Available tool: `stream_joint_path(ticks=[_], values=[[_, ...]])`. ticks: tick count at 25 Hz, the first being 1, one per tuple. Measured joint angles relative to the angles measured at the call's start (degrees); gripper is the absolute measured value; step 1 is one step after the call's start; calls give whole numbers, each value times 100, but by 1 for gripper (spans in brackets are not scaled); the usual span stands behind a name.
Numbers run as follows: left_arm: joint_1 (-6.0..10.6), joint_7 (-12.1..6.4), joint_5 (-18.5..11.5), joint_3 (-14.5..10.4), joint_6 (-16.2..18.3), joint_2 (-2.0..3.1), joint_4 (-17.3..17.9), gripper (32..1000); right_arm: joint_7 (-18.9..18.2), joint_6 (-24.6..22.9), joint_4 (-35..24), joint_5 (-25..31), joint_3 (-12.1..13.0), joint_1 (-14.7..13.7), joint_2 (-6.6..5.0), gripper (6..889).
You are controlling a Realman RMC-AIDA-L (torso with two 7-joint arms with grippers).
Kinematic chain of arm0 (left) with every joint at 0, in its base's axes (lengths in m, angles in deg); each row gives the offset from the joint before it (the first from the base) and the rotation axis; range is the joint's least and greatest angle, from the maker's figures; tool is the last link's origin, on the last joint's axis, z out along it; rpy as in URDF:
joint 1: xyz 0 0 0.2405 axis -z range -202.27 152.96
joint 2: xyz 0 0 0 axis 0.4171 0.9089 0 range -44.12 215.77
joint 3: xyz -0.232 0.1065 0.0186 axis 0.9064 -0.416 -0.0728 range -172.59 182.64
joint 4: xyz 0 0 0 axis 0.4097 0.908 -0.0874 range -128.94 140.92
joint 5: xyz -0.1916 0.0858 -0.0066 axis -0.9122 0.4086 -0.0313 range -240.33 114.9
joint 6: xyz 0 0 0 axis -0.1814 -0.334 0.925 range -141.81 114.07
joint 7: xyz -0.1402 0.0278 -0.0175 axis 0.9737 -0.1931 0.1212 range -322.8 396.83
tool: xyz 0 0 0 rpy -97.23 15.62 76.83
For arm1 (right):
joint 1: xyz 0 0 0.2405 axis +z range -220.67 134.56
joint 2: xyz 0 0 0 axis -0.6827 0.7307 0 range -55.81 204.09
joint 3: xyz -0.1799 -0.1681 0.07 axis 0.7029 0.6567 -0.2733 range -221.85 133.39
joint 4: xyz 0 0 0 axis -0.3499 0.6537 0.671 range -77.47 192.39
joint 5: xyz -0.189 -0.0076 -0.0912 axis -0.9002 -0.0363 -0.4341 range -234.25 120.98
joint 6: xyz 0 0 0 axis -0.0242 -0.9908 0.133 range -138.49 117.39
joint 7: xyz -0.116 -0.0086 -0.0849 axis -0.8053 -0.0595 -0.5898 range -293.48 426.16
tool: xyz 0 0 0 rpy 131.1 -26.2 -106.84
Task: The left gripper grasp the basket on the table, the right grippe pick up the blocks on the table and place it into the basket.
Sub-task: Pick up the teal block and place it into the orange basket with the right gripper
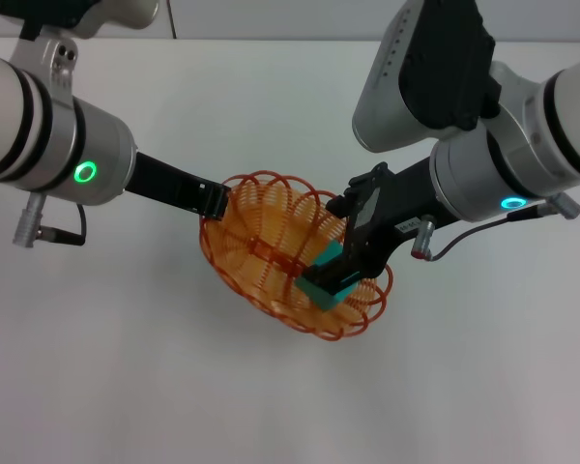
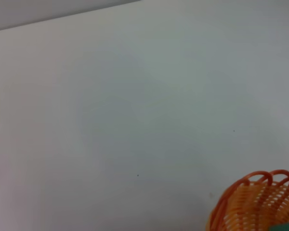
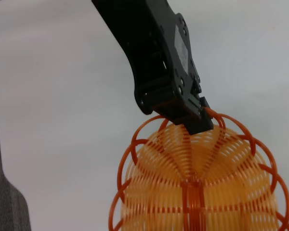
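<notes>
The left claw (image 1: 216, 200) is pinching the basket (image 1: 271, 253) by its rim. The right claw (image 1: 340, 274) is letting go of the cube (image 1: 324, 287) directly over the basket's inside, so release lies straight below.

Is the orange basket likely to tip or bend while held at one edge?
The basket, woven plastic, is probably light and slightly springy. The left gripper clamps only its rim, so it may tilt as the right gripper releases the cube.

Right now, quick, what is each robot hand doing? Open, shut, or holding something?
Left hand: shut on the rim of the orange basket, holding it.
Right hand: opening, letting go of the teal block over the inside of the basket.
</notes>
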Motion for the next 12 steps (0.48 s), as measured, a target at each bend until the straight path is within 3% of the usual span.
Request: stream_joint_path(ticks=[5, 12], values=[[0, 0, 0, 0, 0, 5, -7, 68, -1, -4, -33, 3, -10, -23, 0, 854], [-10, -9, 18, 0, -12, 9, -37, 67, 38, -46, -69, 5, -12, -46, 0, 855]])
